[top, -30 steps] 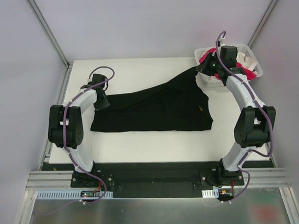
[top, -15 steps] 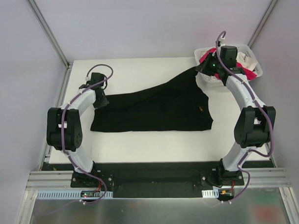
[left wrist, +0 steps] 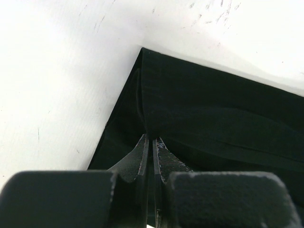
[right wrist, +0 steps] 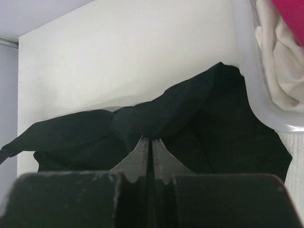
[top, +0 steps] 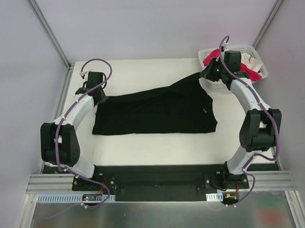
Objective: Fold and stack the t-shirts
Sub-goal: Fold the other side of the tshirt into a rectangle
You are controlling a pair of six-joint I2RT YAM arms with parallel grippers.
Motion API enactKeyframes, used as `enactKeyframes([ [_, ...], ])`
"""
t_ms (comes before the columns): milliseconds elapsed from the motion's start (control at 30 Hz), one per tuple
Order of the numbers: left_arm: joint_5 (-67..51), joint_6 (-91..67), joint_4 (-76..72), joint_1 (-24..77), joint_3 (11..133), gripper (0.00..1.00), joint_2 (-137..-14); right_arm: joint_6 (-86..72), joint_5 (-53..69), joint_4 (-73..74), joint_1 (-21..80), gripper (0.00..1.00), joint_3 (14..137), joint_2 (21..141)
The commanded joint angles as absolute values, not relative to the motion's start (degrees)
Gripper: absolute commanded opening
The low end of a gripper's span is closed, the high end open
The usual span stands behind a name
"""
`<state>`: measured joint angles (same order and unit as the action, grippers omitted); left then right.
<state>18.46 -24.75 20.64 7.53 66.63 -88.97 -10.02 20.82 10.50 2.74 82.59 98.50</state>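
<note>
Left gripper (left wrist: pixel 151 141): jaws closed to a sliver, black cloth nipped between the tips. The pinch sits just inside the far-left corner of the black t-shirt (top: pixel 157 111), and a small ridge of fabric rises into the fingers. The corner edge lies flat on the white table (top: pixel 141 69) beyond.

Right gripper (right wrist: pixel 151 141): also clamped tight, holding a raised fold of the same shirt. Cloth drapes off both sides of the tips like a tent. From above, this grip is at the shirt's far-right corner, hoisted off the table and just beside the white lattice basket (top: pixel 257 55).

Judgement: both arms hold the far edge at opposite ends so the cloth can be drawn taut and spread, or carried over for a fold.

Shirt placement: centre of the table, between the arms. Long axis runs left to right. The near edge is straight and flat; the far edge climbs toward the right grip. Cannot tell collar end from hem.

Basket, far-right corner: the pink t-shirt (top: pixel 209 56) and the white t-shirt (right wrist: pixel 280 85) are bunched inside, unfolded. Nothing is stacked yet; task reads as early.
</note>
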Motion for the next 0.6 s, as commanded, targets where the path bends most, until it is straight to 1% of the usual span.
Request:
enactKeyframes([
  [0,20.48,-24.87,18.02,7.91,65.57,0.00,-87.62,-8.44,20.13,8.79,1.85,0.01,81.39,92.90],
  [300,21.09,-24.52,17.49,7.91,67.50,0.00,-87.80,-7.12,20.21,13.62,0.09,0.01,86.82,91.32],
  [567,22.94,-24.26,17.40,7.91,68.47,0.00,-86.40,-5.80,19.51,16.25,0.17,0.01,88.94,89.74],
])
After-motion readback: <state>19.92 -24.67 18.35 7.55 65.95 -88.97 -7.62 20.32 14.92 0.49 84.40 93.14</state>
